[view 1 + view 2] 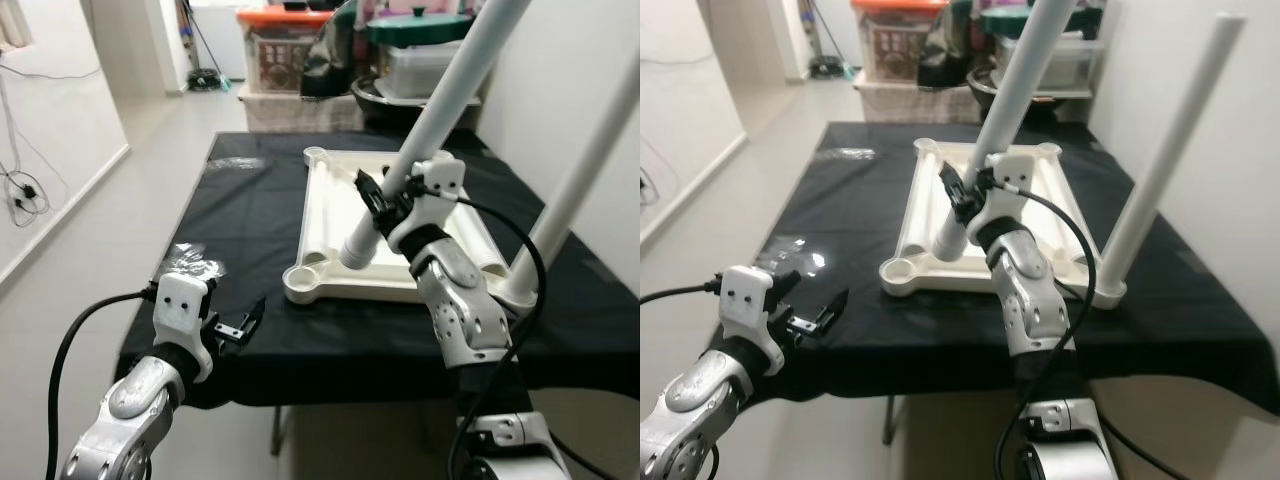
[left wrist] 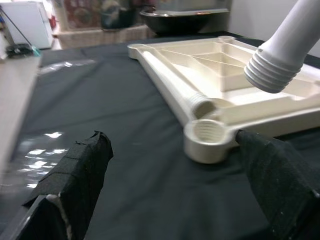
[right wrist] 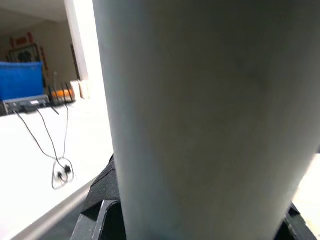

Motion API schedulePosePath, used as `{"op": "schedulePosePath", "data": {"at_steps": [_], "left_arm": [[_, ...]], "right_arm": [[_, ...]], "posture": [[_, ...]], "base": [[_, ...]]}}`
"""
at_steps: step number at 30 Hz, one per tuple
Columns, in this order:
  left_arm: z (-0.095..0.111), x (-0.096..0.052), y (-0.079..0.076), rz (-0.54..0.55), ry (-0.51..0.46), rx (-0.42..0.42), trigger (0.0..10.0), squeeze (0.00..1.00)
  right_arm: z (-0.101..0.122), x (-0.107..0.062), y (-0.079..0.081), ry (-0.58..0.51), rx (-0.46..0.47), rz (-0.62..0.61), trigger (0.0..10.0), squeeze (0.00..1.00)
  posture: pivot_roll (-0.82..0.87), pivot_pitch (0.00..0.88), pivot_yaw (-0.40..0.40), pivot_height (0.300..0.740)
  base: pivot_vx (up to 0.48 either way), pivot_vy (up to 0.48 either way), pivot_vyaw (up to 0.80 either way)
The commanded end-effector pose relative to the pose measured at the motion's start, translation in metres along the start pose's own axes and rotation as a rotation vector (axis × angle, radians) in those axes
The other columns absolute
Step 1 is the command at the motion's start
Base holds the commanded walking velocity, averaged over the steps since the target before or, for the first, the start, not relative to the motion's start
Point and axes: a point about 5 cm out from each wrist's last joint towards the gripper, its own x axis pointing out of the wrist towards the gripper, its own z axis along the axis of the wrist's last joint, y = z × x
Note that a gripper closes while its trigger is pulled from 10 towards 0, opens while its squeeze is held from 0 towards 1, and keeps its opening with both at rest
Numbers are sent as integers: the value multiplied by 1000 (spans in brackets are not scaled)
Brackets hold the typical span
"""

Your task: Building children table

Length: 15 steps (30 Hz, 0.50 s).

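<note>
The children's table top (image 1: 385, 225) lies upside down on the black-draped surface (image 1: 250, 220), its ribbed underside facing up and a round threaded socket at each corner. One white leg (image 1: 585, 170) already stands in the near corner on the robot's right, rising steeply out of frame.

A second leg (image 1: 440, 105) is in the right gripper (image 1: 378, 200), whose fingers are pinched around the tube low down, near its threaded end. This leg's long axis slants up and away toward the robot's right, so its threaded end (image 2: 272, 75) hangs above the frame and inboard of the empty near-left socket (image 2: 207, 136), not yet over it and not in line with it.

By my reading, the coming move depends on that gap: the end must travel toward the robot's left and nearer, and the tube must tip upright before the threads can bite.

The left gripper (image 1: 240, 325) hovers off the near-left edge of the surface, fingers (image 2: 82, 170) spread and empty, with the open socket just ahead of them. It is the nearer arm to that corner and could steady the frame.
</note>
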Motion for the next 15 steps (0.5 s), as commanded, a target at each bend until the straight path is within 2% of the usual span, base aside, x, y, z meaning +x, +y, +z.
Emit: {"op": "schedulePosePath", "data": {"at_steps": [1, 10, 14, 15], "left_arm": [[0, 2, 2, 10, -7, 14, 10000, 0], [4, 7, 9, 83, -39, 40, 10000, 0], [10, 11, 10, 91, -72, 20, 10000, 0], [14, 12, 10, 104, -97, 4, 10000, 0]], "right_arm": [[1, -1, 6, -17, 0, 4, 10000, 0], [-4, -2, 15, -17, -4, 19, 10000, 0], [-5, -2, 18, -22, 6, 17, 10000, 0], [-6, -3, 20, -21, -20, 30, 10000, 0]], "posture": [[-4, 0, -13, 740], [23, 0, -11, 740], [34, 0, -11, 740], [45, 0, -21, 740]], "base": [[0, 259, 0], [0, 0, 0], [0, 0, 0], [0, 0, 0]]}}
